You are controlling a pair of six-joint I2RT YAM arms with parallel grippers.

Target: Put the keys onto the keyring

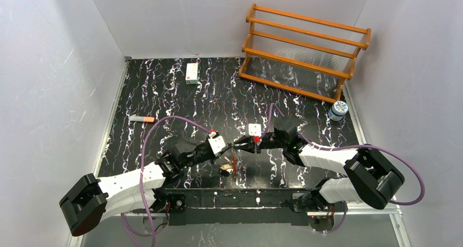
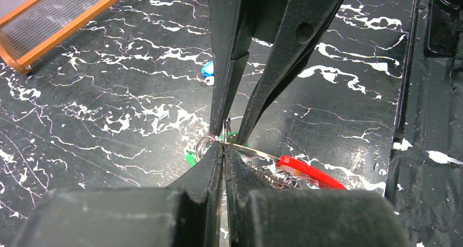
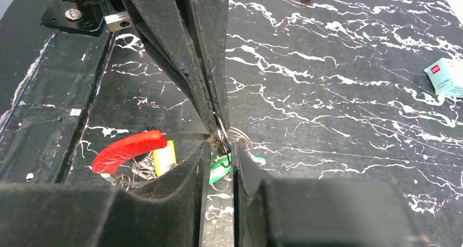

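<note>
Top view: the two tools meet tip to tip over the near middle of the tabletop [image 1: 164, 94], the left tool [image 1: 233, 147] coming from the left and the right tool [image 1: 244, 143] from the right. The keyring [image 1: 229, 168] hangs just below that meeting point, its long axis roughly toward the near edge. It is too small here to count its parts, and neither loose key can be made out. Farther back stand one wooden rack [image 1: 306, 50], one white box [image 1: 191, 72], one orange-tipped marker [image 1: 142, 118] and one capped bottle [image 1: 338, 110].

Left wrist view: the left tool's jaws are pressed together on the keyring's thin wire. From the pinch the wire runs right and slightly down to the one red segment [image 2: 308, 172]. The coils under it are partly hidden behind the near finger. The right tool comes in from above, its tips apart in front of the green key [image 2: 191, 158], of which only slivers show on either side of the fingers. One blue key [image 2: 207, 69] lies alone on the tabletop beyond, half hidden by a finger, so its direction is unclear.

Right wrist view: the right tool's jaws stand a narrow slit apart with the green tag seen beyond them. The tag's long axis runs right and slightly up. The red segment points left from the left tool's pinch, with one yellow tag [image 3: 164, 157] under it. The marker and the box are cut off at the frame edges.
</note>
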